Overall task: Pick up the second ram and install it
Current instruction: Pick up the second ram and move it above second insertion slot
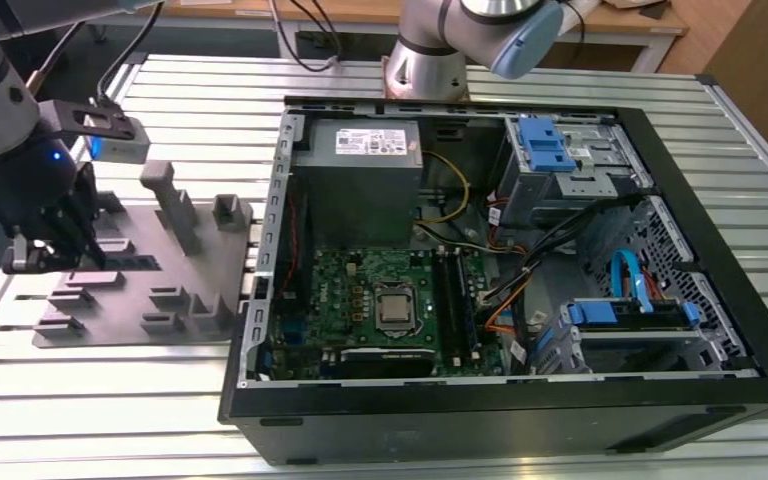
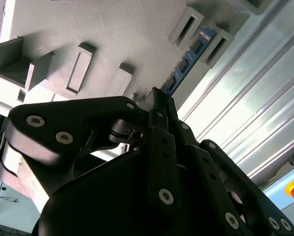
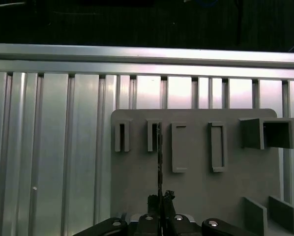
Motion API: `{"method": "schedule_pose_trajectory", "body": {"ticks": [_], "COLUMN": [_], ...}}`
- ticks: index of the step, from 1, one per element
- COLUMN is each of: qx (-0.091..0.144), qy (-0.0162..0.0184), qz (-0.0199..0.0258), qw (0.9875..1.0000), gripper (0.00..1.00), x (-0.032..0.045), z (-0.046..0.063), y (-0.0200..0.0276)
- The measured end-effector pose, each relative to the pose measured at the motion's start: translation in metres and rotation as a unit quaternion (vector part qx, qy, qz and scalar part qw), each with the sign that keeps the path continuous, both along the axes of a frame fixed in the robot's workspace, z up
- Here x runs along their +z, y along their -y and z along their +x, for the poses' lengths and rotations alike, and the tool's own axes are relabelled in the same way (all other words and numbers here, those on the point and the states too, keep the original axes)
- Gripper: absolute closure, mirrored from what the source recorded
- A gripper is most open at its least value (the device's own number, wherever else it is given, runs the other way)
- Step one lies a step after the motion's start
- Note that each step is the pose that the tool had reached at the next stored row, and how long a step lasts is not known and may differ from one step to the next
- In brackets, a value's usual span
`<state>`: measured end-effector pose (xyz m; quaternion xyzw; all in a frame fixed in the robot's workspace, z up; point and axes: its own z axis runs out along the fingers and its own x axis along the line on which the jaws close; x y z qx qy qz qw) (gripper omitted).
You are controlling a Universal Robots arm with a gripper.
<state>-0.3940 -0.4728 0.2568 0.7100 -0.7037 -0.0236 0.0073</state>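
Gripper (image 3: 160, 199) low over grey tray (image 3: 196, 187) at the exterior view's left of open PC case (image 1: 491, 400); jaws pinched on one end of second ram (image 2: 189, 56), standing on edge between tray's slot posts

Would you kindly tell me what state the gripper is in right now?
Gripper: closed on the second ram, at the grey tray.

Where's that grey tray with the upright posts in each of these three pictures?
Exterior view: the grey tray lies at the exterior view's left, beside the computer case.
Second wrist view: the tray lies beyond the pincer, which is shut on the second ram.
First wrist view: the tray lies beyond the pincer.
Shared landmark: the ribbed metal table beneath it.
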Motion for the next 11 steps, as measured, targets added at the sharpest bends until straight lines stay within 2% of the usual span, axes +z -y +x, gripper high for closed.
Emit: {"method": "schedule_pose_trajectory", "body": {"ticks": [11], "qx": [0.0], "qy": [0.0], "qz": [0.0], "qw": [1.0], "gripper": [0.89], "x": [0.0154], "z": [0.0], "y": [0.0]}}
